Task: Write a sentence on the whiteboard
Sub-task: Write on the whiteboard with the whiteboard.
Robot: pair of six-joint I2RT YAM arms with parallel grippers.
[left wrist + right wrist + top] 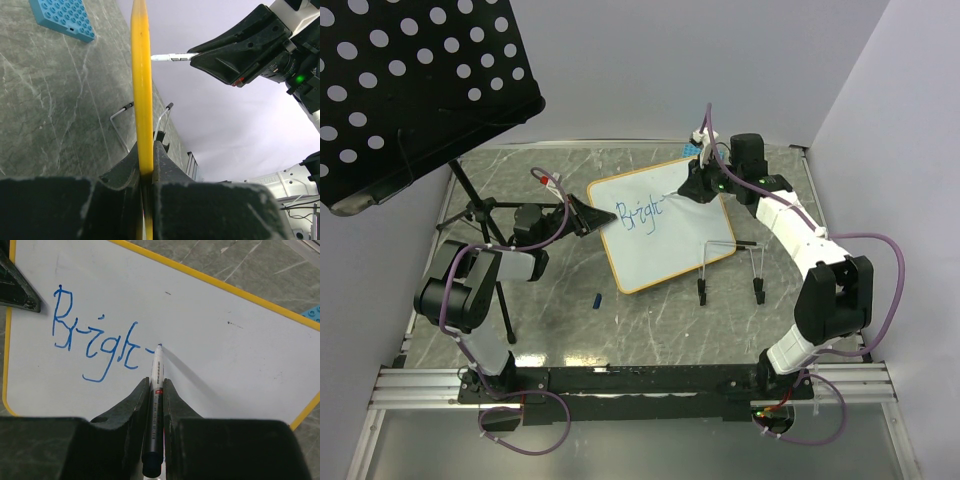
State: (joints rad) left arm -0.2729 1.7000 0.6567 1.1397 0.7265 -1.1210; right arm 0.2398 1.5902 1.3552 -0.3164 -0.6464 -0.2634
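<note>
The whiteboard [670,250] with its yellow rim lies tilted on a wire stand. My left gripper [597,222] is shut on the board's left edge; in the left wrist view the rim [141,75] runs edge-on between the jaws of the left gripper [146,162]. The sentence [95,340] stands in blue as "Brigh" plus a short stroke. My right gripper [156,385] is shut on a white marker [157,370], whose tip touches the board [240,365] at the end of that stroke. The right gripper [688,190] hangs over the board's top right part.
A black perforated music stand [410,90] on a tripod overhangs the back left. The wire stand's feet [703,292] reach toward the near side. A small blue piece [597,298] lies on the marble table. A blue studded plate [62,17] sits beyond the board.
</note>
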